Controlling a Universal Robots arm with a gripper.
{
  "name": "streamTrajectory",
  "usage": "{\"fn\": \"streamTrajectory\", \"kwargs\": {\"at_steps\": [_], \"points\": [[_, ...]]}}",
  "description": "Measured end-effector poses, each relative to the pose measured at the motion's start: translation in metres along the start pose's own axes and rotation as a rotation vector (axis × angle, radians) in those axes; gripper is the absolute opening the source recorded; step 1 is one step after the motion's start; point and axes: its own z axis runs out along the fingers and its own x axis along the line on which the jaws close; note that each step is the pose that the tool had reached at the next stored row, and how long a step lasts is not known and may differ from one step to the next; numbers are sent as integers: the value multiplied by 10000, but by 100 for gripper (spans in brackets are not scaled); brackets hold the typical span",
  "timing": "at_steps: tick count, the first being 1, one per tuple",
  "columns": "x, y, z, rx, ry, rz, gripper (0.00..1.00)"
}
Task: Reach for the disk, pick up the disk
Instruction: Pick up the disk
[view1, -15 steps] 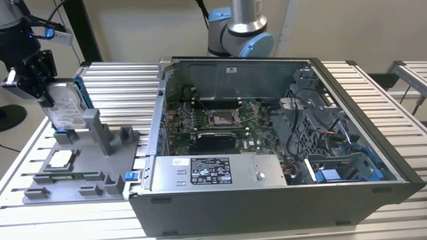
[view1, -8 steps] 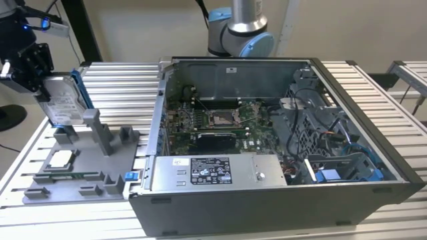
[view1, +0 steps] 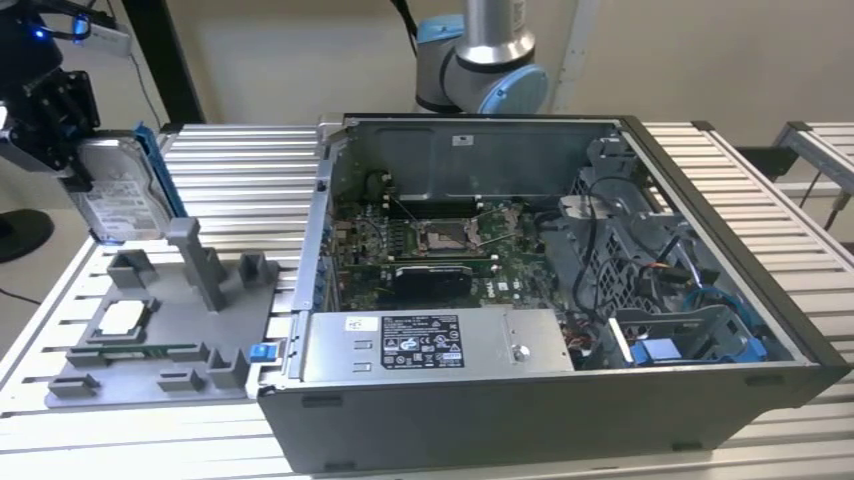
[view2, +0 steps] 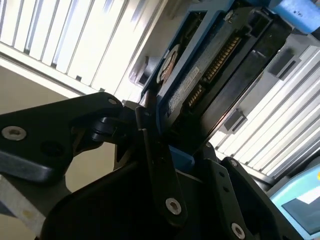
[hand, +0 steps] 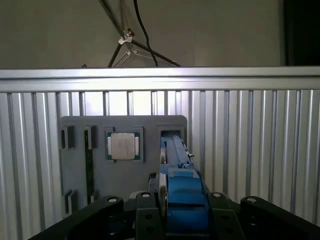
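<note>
The disk (view1: 123, 200), a silver hard drive with a white label in a blue bracket, hangs on edge in the air at the exterior view's far left, above the grey fixture tray (view1: 147, 330). My gripper (view1: 83, 165) is shut on its upper part. In the first wrist view the disk (hand: 175, 160) runs edge-on away from the camera, blue bracket showing, clamped between the black fingers (hand: 145, 215). The second wrist view shows the disk (view2: 200, 75) with its connector edge, held in my gripper (view2: 160, 130).
The grey tray carries a small square silver chip (view1: 120, 318) and several upright posts. An open computer case (view1: 534, 280) with a grey power-supply box (view1: 427, 345) stands to the exterior view's right. All rest on a ribbed metal table (view1: 240, 170).
</note>
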Motion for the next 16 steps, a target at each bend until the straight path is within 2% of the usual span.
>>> {"fn": "streamTrajectory", "kwargs": {"at_steps": [16], "points": [[-4,-4,-309,-22,65,-1,0]]}}
